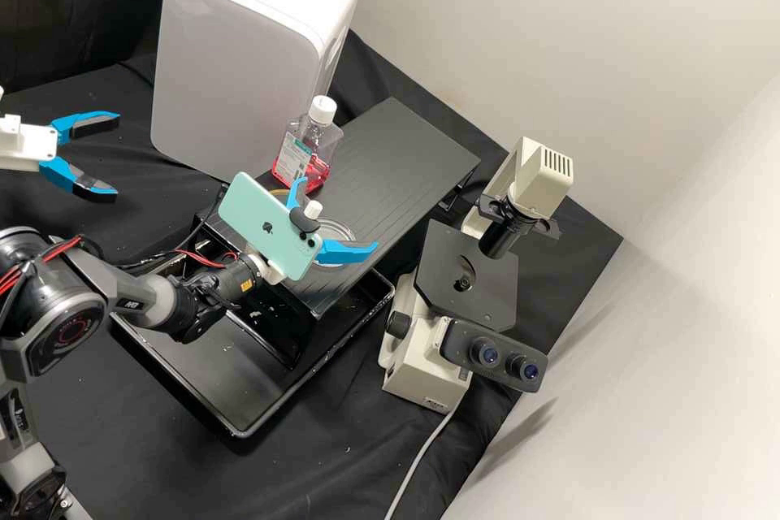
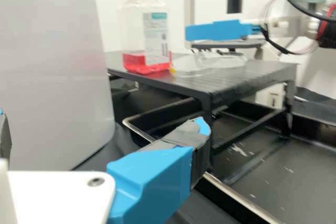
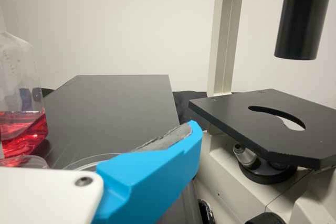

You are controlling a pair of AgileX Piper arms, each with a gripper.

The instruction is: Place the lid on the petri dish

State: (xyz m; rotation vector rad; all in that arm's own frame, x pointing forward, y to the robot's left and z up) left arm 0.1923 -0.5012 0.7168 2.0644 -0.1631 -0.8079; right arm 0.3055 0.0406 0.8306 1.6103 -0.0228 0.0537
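1. A white box (image 1: 244, 57) stands at the far left. To its right, a black stand (image 1: 406, 154) straddles a tray (image 1: 244, 414).
2. A microscope (image 1: 463, 317) sits to the right of the stand.
3. The left claw (image 1: 114, 156) hangs well to the left of the stand, its fingers spread and empty.
4. The right claw (image 1: 340, 212) is at the near-left part of the stand top. Its fingers are spread wide, held above the dish's two parts.
5. A bottle (image 1: 309, 146) of red liquid stands just beyond the dish.
6. The clear dish's two parts lie side by side on the stand below the right claw's fingers.
   - I cannot tell the lid from the base.
   - The dish is round, with no long axis, so the grip angle should matter little.
   - The right arm is by far the nearer, so I judge the move is its to make.
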